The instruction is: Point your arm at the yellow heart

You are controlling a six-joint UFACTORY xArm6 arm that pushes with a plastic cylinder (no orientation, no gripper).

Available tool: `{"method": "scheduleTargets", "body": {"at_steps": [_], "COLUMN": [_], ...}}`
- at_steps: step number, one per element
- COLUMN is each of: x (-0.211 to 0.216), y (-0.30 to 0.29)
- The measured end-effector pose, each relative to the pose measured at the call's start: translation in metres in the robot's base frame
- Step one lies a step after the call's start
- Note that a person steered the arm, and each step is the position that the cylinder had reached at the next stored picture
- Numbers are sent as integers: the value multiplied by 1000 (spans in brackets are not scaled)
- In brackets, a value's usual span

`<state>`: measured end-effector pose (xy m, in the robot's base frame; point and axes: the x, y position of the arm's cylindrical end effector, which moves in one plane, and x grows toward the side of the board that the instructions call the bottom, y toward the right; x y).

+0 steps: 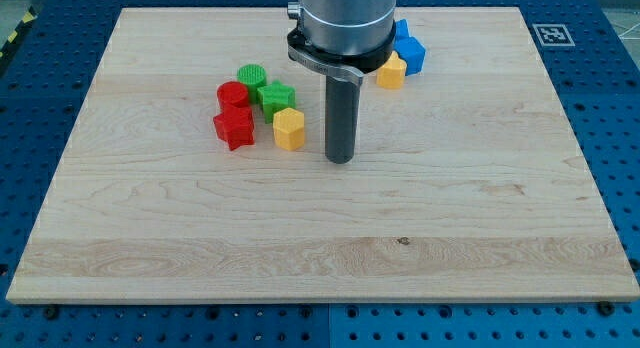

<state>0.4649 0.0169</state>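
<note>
Currently: my tip (pixel 341 159) on wooden surface (pixel 450 218), just right of yellow block (pixel 288 128) in left cluster; second yellow block (pixel 391 72) near top. Heart undeterminable. End effector: plain rod, holds nothing

A pale wooden board (pixel 300 238) with fine grain lines running left to right fills most of the scene, and a small dark knot marks it near the front. It lies on a blue table (pixel 610 108) dotted with rows of small holes. A black-and-white square marker (pixel 550 33) sits at the far right corner, and a yellow-black striped edge (pixel 15 33) shows at the far left.
</note>
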Motion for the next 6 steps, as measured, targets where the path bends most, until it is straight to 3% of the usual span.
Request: {"method": "scheduleTargets", "body": {"at_steps": [4,6], "x": [-8,-34], "y": [-36,46]}}
